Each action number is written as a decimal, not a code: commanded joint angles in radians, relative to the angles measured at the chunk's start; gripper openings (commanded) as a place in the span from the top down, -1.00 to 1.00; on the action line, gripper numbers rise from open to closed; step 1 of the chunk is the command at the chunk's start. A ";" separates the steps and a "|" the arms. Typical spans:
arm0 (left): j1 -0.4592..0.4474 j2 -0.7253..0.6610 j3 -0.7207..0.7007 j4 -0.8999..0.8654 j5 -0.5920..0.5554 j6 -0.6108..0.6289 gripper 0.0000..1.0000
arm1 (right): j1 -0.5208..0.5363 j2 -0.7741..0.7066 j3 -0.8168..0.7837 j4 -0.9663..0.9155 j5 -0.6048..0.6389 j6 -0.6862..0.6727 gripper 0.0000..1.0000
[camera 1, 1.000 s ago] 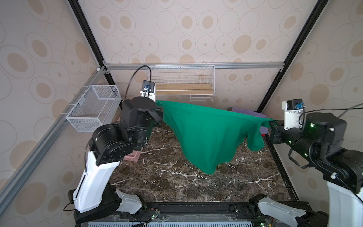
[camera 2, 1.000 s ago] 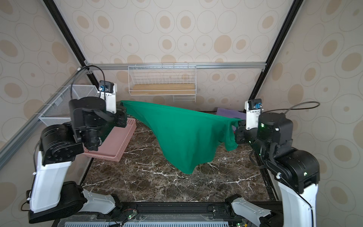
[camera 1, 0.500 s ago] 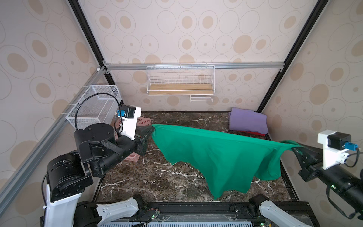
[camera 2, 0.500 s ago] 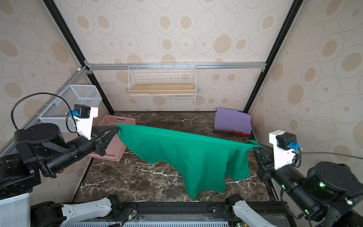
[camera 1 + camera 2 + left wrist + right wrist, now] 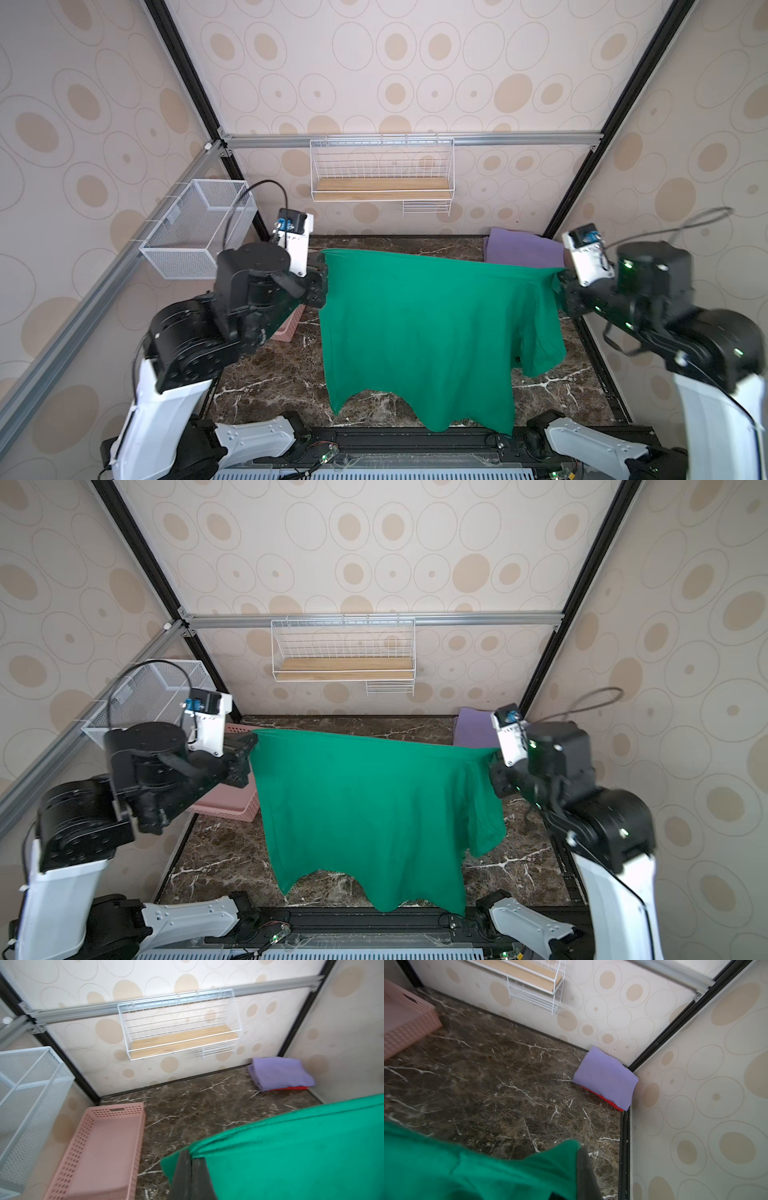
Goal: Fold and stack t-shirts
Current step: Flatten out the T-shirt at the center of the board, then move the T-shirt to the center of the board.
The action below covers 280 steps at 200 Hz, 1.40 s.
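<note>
Left tool (image 5: 323, 275) and right tool (image 5: 560, 283) each clench a top corner of the green shirt (image 5: 415, 324), spread above the tabletop (image 5: 274, 374). Behind it, the purple shirt (image 5: 523, 251) lies on the red shirt (image 5: 291, 1088); a basket (image 5: 232, 806) lies by the left tool.

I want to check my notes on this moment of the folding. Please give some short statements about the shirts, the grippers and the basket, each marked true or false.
1. The left gripper and the right gripper hold the green t-shirt up between them. True.
2. The lavender t-shirt lies crumpled and unfolded. False: it lies neatly folded.
3. A red t-shirt lies under the lavender one. True.
4. The pink perforated basket holds a shirt. False: nothing shows inside it.
</note>
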 commanded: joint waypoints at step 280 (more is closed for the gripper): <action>0.359 0.616 -0.517 0.361 0.306 -0.175 -0.98 | 0.015 0.106 -0.914 0.481 -0.559 0.411 -0.55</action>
